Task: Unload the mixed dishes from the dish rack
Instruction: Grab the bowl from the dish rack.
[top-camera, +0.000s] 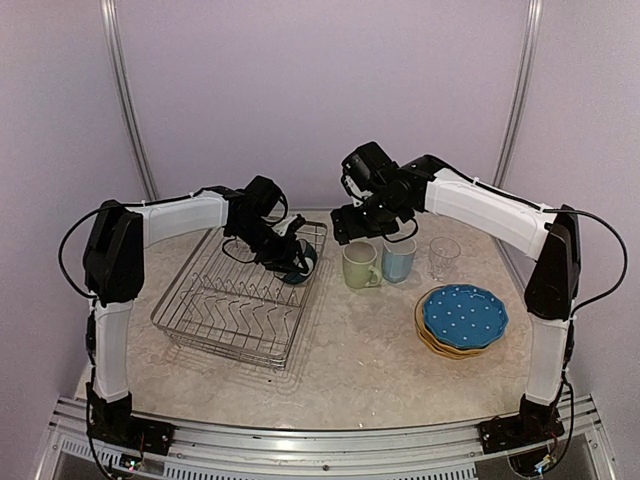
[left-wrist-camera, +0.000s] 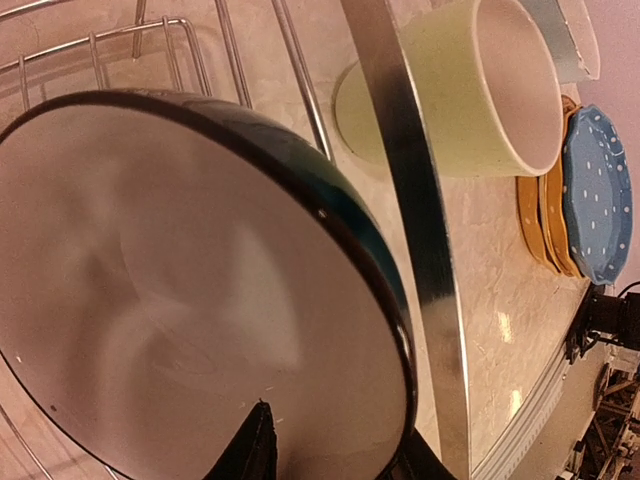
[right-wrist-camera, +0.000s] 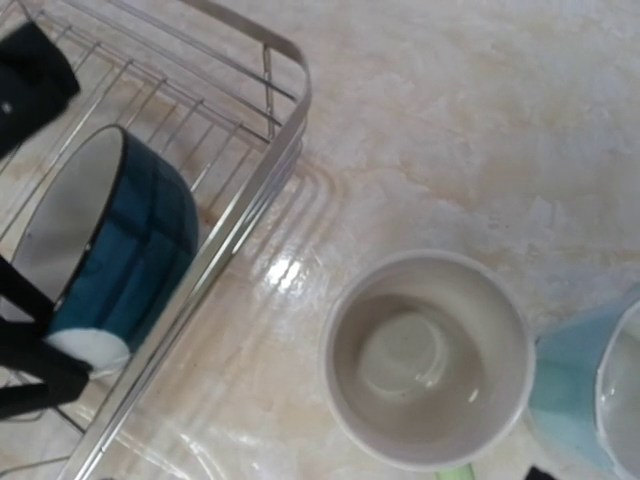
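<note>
The dark-teal bowl with white inside stands on edge in the far right corner of the silver wire dish rack. My left gripper is closing on its rim: in the left wrist view one finger lies inside the bowl and the other outside it. My right gripper hovers above the light green mug and holds nothing I can see; its fingers do not show in the right wrist view. That view shows the green mug from above, the bowl and the rack's corner.
The light blue mug and the clear glass stand right of the green mug. The blue dotted plate tops a plate stack at the right, orange-yellow beneath. The rack holds no other dishes. Walls close the back.
</note>
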